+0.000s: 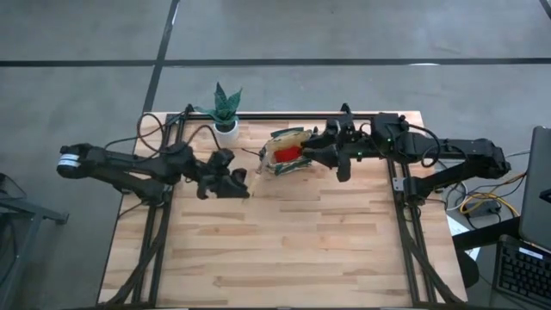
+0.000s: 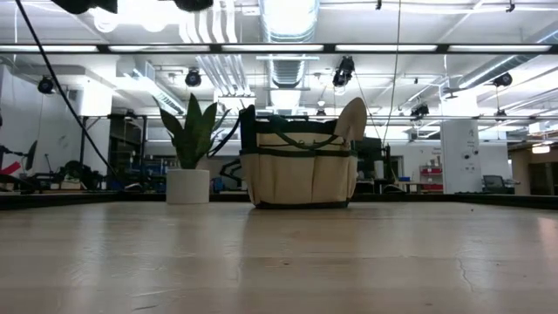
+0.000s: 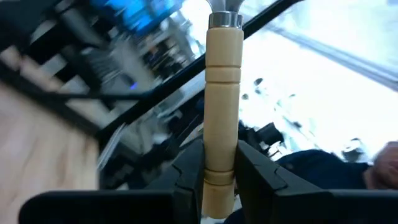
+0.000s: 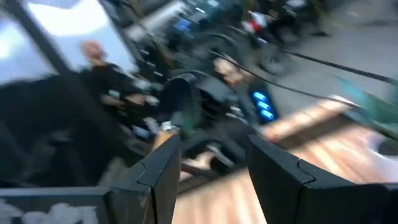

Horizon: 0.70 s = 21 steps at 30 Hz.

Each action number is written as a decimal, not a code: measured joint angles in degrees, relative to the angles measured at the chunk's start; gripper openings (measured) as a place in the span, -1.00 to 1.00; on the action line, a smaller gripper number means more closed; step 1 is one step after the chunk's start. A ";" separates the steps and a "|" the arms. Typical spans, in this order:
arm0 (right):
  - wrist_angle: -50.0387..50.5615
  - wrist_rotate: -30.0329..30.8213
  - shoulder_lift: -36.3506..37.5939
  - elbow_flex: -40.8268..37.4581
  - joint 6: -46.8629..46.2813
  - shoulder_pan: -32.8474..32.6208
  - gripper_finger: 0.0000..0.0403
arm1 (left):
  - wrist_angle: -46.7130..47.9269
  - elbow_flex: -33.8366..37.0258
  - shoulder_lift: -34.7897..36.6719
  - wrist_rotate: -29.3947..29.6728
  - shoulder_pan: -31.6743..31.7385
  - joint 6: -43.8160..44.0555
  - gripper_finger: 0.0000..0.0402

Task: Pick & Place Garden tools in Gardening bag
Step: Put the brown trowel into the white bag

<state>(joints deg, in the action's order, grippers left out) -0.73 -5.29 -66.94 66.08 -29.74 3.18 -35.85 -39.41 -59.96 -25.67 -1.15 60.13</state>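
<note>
The tan gardening bag (image 1: 288,148) with dark green trim stands at the table's far middle, and it also shows in the low view (image 2: 296,170). A red soft item (image 1: 287,153) lies inside it. A tan pointed item (image 2: 353,119) sticks up out of its top. My left gripper (image 1: 231,182) is to the left of the bag and nearer the table's front. It is shut on a trowel's wooden handle (image 3: 222,93). My right gripper (image 1: 312,155) is at the bag's right side, and its fingers are open and empty in the right wrist view (image 4: 211,146). My left gripper pinches the trowel's wooden handle near its free end (image 3: 219,177) between its two fingers (image 3: 255,174). The handle runs on past the fingertips to its silver ferrule (image 3: 224,18). The trowel's head is out of the picture. Nothing of the trowel shows at table height in the low view.
A green plant in a white pot (image 1: 225,116) stands just left of the bag at the far edge, and it also shows in the low view (image 2: 188,185). Bare wooden tabletop (image 1: 284,250) stretches toward the near edge. A person shows in the room beyond (image 4: 93,53).
</note>
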 joint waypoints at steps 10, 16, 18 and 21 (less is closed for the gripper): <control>-13.93 -1.24 -6.66 0.57 -3.21 -1.18 0.01 | -6.38 -1.73 -0.32 2.59 -3.80 -0.79 -0.64; -17.63 -3.90 -11.53 4.79 -1.62 -2.39 0.09 | -6.65 -2.18 -0.44 3.22 -6.14 -1.50 -0.64; -17.78 -4.14 -13.75 7.66 1.06 -3.12 0.09 | -6.60 -2.18 -0.44 3.24 -6.62 -1.46 -0.64; -17.12 -4.36 -17.16 11.71 4.37 -3.83 0.08 | -6.68 -2.15 -0.61 3.23 -7.09 -1.28 -0.64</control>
<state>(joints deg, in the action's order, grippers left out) -17.85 -9.64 -84.10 77.80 -25.37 -0.66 -42.53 -41.56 -60.58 -22.45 -8.23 58.85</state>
